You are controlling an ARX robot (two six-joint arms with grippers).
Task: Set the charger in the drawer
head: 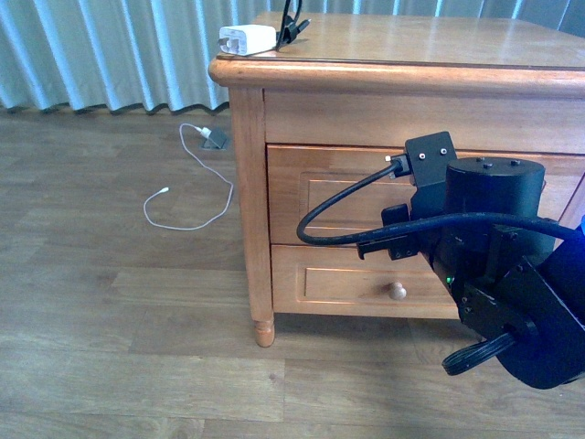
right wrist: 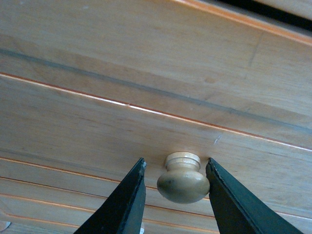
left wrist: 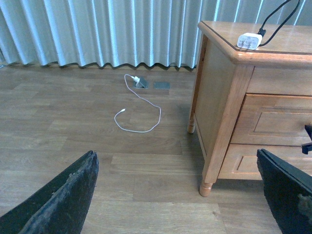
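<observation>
Because the small white rectangular charger (head: 247, 39) is sitting on the top corner of the honey-coloured wooden cabinet (head: 249, 183) with the wide upper wooden drawer (head: 329, 187) shut, I am positioning my right end effector (right wrist: 176, 165) spread around the round wooden knob (right wrist: 183, 183), ready to pull.

Pale blue pleated curtains (left wrist: 97, 29) hang down to a wood-plank floor (head: 119, 320). A thin white cable (left wrist: 139, 131) lies looped on the boards — one end runs to a small grey floor plate (left wrist: 162, 85) near the curtain hem. Beside it stands a honey-coloured cabinet (head: 249, 183) on turned feet (head: 264, 331); its lower drawer (head: 338, 283) has a round knob (head: 397, 292).
</observation>
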